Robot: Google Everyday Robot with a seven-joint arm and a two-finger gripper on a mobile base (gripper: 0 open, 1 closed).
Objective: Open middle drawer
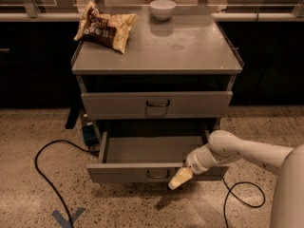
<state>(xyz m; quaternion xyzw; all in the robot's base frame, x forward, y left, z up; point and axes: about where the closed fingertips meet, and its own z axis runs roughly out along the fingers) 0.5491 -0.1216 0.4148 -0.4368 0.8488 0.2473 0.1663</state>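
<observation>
At lower centre of the frame, the grey metal middle drawer (118, 172) of the desk (190, 46) is seen drawn well out, its shallow tray exposed. The cream-tipped gripper (180, 178) is noted just right of the small dark wire handle (158, 175); whether it is apart or together cannot be told. The opening is judged still under way.

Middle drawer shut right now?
No: the middle drawer is pulled out with its inside showing, and the gripper is at its front, just right of the handle.
</observation>
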